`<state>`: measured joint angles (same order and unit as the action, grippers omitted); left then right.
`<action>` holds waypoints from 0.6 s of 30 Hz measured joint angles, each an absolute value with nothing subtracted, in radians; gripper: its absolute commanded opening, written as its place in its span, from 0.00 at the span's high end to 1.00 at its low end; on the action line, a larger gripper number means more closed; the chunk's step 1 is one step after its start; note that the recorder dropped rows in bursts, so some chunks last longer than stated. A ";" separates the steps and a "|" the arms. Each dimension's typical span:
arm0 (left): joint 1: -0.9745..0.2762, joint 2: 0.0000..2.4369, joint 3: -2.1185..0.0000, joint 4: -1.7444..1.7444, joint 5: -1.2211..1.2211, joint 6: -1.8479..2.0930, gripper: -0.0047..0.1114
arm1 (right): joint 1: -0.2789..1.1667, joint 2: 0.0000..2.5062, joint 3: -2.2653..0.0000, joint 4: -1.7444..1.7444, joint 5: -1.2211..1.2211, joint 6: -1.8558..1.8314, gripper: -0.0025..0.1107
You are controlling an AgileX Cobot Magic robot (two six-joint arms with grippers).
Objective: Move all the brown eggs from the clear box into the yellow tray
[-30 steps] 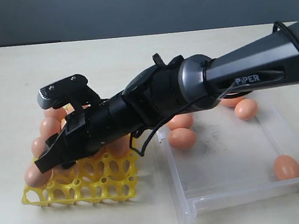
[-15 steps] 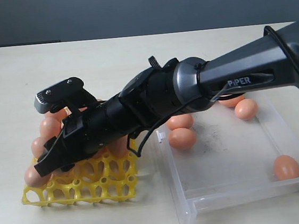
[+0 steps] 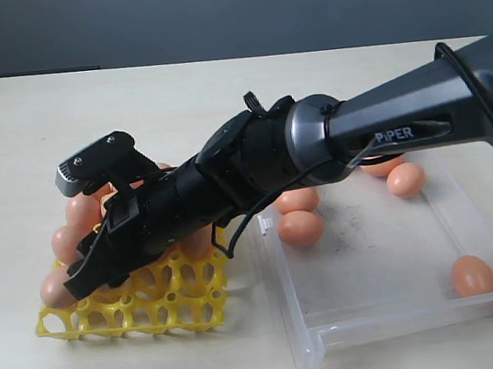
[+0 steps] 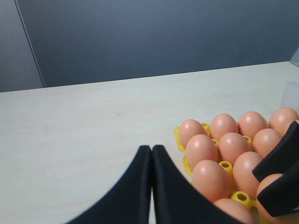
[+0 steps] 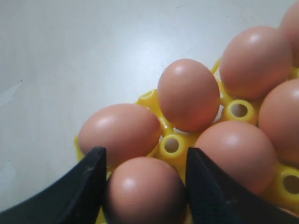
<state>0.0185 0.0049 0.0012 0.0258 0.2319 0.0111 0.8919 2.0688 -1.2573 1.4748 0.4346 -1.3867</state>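
Gripping one brown egg (image 5: 145, 192), apparently: right end effector (image 5: 145, 161).

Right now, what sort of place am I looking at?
Probably a robot lab or test bench: a pale table before a plain grey wall, a robot arm marked PIPER, and only brown eggs, a yellow tray and a clear box.

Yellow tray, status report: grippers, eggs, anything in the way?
Left gripper shut, empty. Right gripper shut on brown egg at yellow tray. At least five loose eggs in clear box. Beside it, seated eggs crowd close.
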 measured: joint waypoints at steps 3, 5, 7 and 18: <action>0.019 0.005 0.001 0.026 0.232 0.011 0.96 | 0.892 2.069 -1.257 1.475 0.438 -1.387 0.47; 0.019 0.005 0.001 0.026 0.232 0.011 0.96 | 0.892 2.069 -1.257 1.475 0.440 -1.387 0.47; 0.019 0.005 0.001 0.026 0.232 0.011 0.96 | 0.892 2.069 -1.257 1.475 0.442 -1.387 0.47; 0.019 0.005 0.001 0.026 0.232 0.011 0.96 | 0.876 1.968 -1.257 1.364 0.432 -1.292 0.47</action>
